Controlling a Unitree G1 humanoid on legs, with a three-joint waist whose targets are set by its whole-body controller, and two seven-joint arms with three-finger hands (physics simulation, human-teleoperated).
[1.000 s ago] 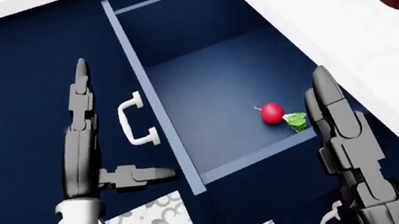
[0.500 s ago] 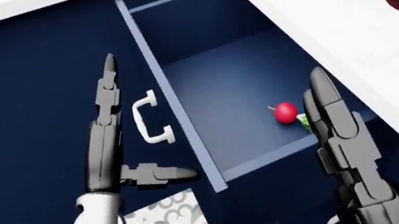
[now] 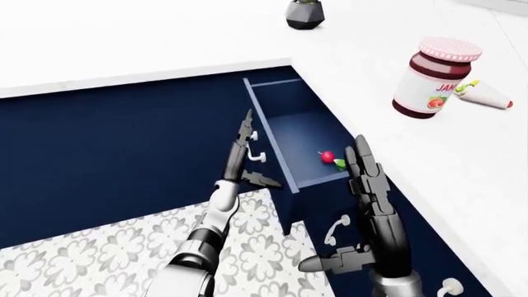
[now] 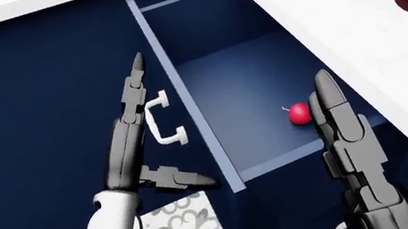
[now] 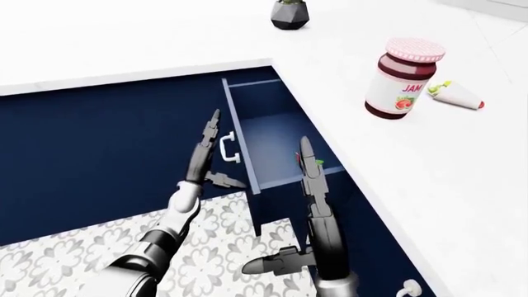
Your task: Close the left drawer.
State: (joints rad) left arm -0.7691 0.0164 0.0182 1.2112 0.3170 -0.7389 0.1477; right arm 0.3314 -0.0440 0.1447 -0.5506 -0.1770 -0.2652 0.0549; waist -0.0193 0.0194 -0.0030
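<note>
The left hand point(image 4: 134, 127) has slid right to the handle point(image 4: 163, 120) of the drawer point(image 4: 214, 125), which hangs open under the counter point(image 3: 165, 37), radish point(image 4: 298, 113) inside. Both hands, the right hand point(image 4: 341, 128) too, are flat and unclenched, grasping nothing. The rigid front should take a palm push and roll shut lightly.

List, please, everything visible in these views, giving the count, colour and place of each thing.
Drawer: one, navy, pulled open, centre.
Drawer handle: one, white, on its face.
Radish: one, red, inside the drawer.
Jam jar: one, pink-lidded, on the counter.
Counter: one, white, top and right.
Pot: one, dark, top of the counter.
Piping bag: one, white, right of the jar.
Floor: patterned grey tiles, bottom left.
Left hand: open, by the handle.
Right hand: open, over the drawer's lower corner.
</note>
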